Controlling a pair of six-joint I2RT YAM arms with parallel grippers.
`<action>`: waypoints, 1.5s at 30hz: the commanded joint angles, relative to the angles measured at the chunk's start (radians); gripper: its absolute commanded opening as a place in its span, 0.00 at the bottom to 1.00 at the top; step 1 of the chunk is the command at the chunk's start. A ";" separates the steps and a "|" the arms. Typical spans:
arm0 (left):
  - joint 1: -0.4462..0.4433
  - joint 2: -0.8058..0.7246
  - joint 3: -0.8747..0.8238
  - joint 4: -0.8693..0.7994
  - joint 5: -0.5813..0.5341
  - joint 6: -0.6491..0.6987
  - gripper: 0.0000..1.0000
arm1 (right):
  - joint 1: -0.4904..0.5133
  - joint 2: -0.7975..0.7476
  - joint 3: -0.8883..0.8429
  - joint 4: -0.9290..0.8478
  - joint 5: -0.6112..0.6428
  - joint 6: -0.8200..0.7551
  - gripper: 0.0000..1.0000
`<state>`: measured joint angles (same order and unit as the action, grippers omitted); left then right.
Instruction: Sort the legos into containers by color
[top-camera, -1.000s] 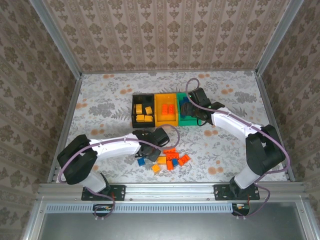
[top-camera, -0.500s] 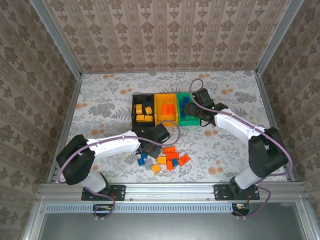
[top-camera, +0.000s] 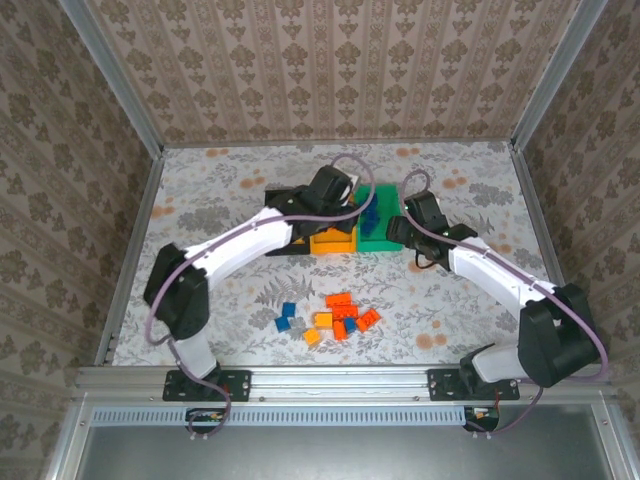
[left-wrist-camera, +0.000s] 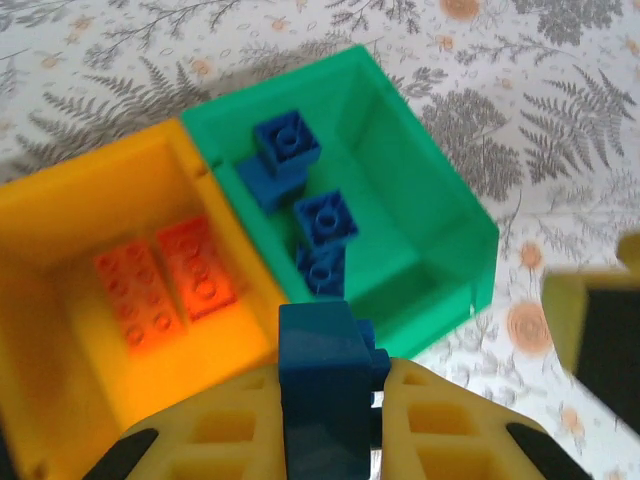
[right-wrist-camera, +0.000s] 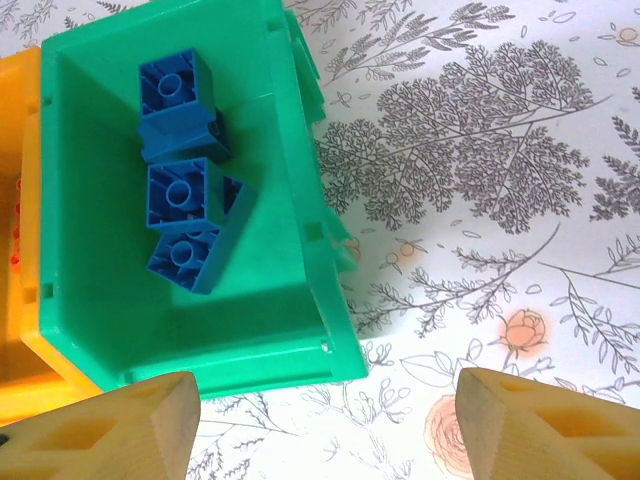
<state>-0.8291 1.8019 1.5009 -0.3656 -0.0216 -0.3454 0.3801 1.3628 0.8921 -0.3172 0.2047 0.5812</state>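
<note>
Legos are being sorted, and one blue lego (left-wrist-camera: 318, 365) is clamped between the jaws of the left gripper (top-camera: 361, 213). It sits low in the middle of the left wrist view, above the near rims where the yellow-orange bin (left-wrist-camera: 50, 330) meets the green bin (left-wrist-camera: 420, 160). Four blue legos (right-wrist-camera: 180, 195) are already lying in the green bin, and two red-orange legos (left-wrist-camera: 165, 285) are seen in the yellow-orange bin. A loose pile of legos (top-camera: 338, 318) in all three colours is left on the bench (top-camera: 220, 190) at lower centre of the top view. The right gripper (right-wrist-camera: 330, 440) is held with its jaws apart and nothing between them, just below the green bin's lower rim in its own view.

The step in hand is judged to be the delivery of a blue lego. A short shift over the green bin's opening is called for next, so that the shared wall is cleared before the jaws are parted.
</note>
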 joint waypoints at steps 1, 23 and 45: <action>0.024 0.091 0.104 0.040 0.063 0.012 0.19 | -0.005 -0.049 -0.038 -0.017 0.024 0.019 0.70; 0.051 0.155 0.248 0.052 0.175 -0.074 0.74 | -0.002 -0.168 -0.122 -0.050 -0.147 -0.029 0.75; 0.147 -0.939 -0.790 -0.046 -0.149 -0.230 1.00 | 0.481 0.199 0.040 -0.036 -0.187 -0.081 0.85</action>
<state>-0.6941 0.9249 0.7601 -0.3393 -0.1078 -0.5285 0.8333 1.5311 0.8871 -0.3393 -0.0280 0.5034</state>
